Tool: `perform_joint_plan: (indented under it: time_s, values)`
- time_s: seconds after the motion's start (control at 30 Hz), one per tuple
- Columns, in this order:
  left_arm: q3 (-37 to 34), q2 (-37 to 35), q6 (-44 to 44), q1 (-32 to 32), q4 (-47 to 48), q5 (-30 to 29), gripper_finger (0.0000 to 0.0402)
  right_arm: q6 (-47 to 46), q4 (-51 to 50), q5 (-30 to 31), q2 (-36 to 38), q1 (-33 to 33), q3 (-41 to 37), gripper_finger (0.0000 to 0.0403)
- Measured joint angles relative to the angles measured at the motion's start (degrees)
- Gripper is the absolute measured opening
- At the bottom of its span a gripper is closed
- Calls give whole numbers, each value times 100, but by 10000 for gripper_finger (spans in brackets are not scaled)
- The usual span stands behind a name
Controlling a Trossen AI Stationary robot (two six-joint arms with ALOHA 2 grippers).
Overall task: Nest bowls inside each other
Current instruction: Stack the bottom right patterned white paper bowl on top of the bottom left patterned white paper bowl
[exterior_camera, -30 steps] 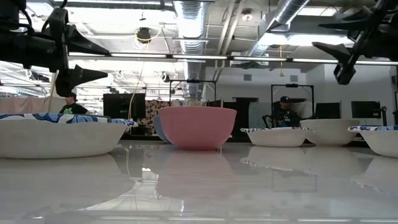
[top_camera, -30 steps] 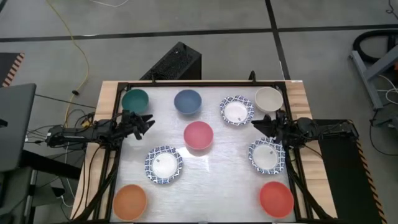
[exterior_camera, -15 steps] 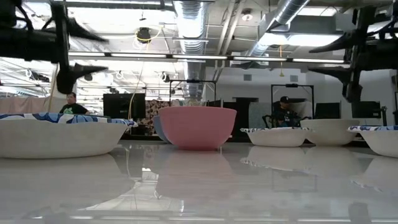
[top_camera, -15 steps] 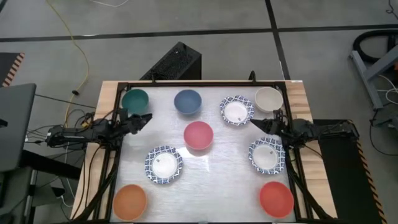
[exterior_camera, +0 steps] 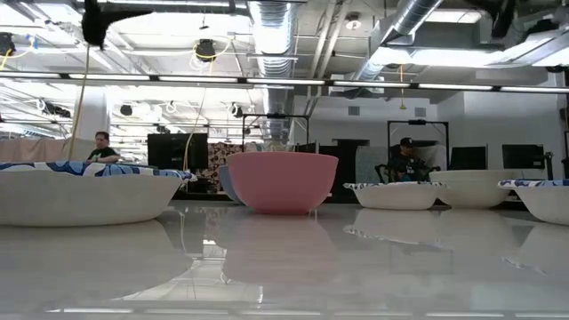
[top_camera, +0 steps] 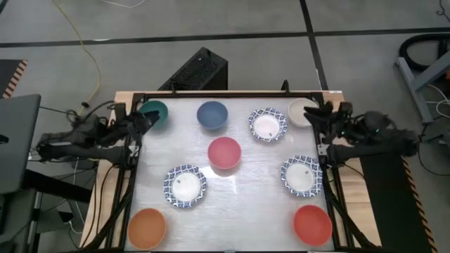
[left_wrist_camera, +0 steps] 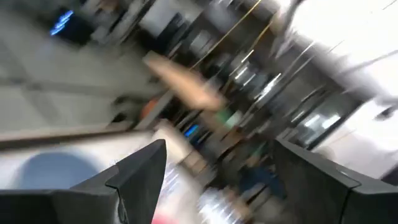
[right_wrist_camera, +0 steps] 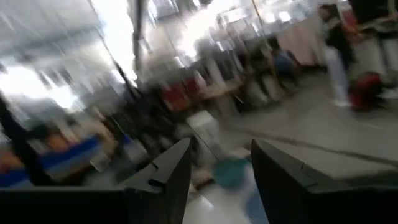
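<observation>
Several small bowls stand apart on the white table, each on its base: teal [top_camera: 153, 111], dark blue [top_camera: 212, 114], cream [top_camera: 302, 111], pink [top_camera: 224, 152], orange [top_camera: 147, 227], red [top_camera: 311, 224], and three white ones with blue-patterned rims [top_camera: 267, 124] [top_camera: 185, 186] [top_camera: 301, 175]. My left gripper [top_camera: 144, 121] hangs high at the table's left edge beside the teal bowl, open [left_wrist_camera: 217, 186], with nothing between its fingers. At the right edge, beside the cream bowl, my right gripper [top_camera: 315, 117] is also raised, open [right_wrist_camera: 221, 180] and empty. The low view shows the pink bowl [exterior_camera: 282, 181] in the middle.
A black frame [top_camera: 225, 95] runs along the table's far edge and sides. A dark box [top_camera: 197, 70] sits on the floor behind the table. People sit in the room beyond [exterior_camera: 102, 148] [exterior_camera: 406, 160]. Bare table lies between the pink bowl and the near edge.
Both grippers have risen well above the table, leaving the top of the low view, and have drawn back a little toward their own sides. The right gripper has also rolled about its axis. Every bowl has stayed where it was.
</observation>
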State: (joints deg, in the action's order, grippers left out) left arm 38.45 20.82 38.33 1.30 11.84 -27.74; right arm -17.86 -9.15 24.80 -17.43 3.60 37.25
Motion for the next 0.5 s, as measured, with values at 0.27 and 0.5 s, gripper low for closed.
perform_joint_plan:
  time_s: [0.27, 0.5]
  values:
    - [3161, 2198, 100, 2, 4017, 952, 281, -378, -3796, 271, -1935, 1, 2631, 205]
    - [4499, 3245, -598, 1, 5242, 2157, 281, -933, -5213, -337, -3039, 204, 3148, 235]
